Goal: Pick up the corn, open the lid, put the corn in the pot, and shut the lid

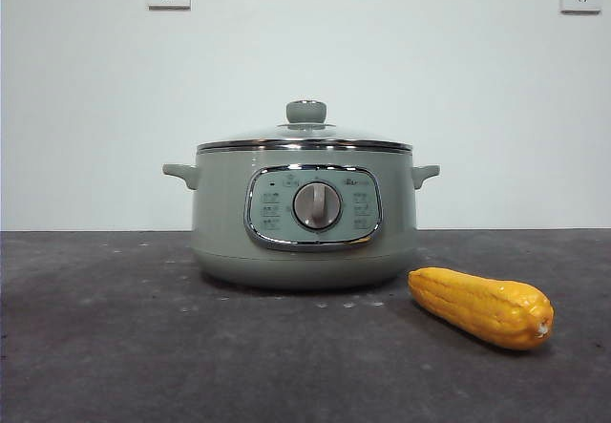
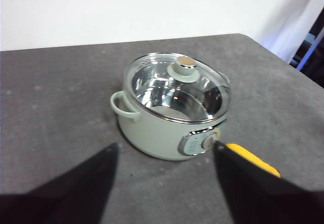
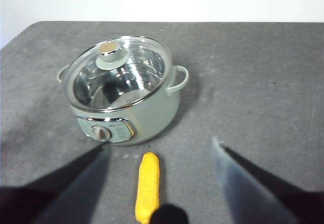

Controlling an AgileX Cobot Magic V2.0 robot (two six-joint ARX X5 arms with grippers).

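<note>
Two pincers hang above the dark grey tabletop (image 1: pixel 115 347), and both have their jaws spread wide with nothing between them. The right pincer (image 3: pixel 161 148) is above the corn (image 3: pixel 147 186), which lies flat on the tabletop well below the gap of its jaws, with its long axis pointing away toward the pot (image 3: pixel 147 115). The left pincer (image 2: pixel 164 150) has the pot ahead of its jaws, and the corn shows only as a yellow strip beside one jaw, partly hidden. In the front view the corn (image 1: pixel 482 306) lies near the camera, beside the pot (image 1: pixel 305 251) and not touching it. The pot stands farther back, with its chrome-framed control panel (image 1: pixel 313 207) and round dial facing the camera. The lid (image 1: pixel 305 139) sits closed on the pot, its green knob on top. Behind the tabletop is a pale wall (image 1: pixel 95 108) with two sockets.
</note>
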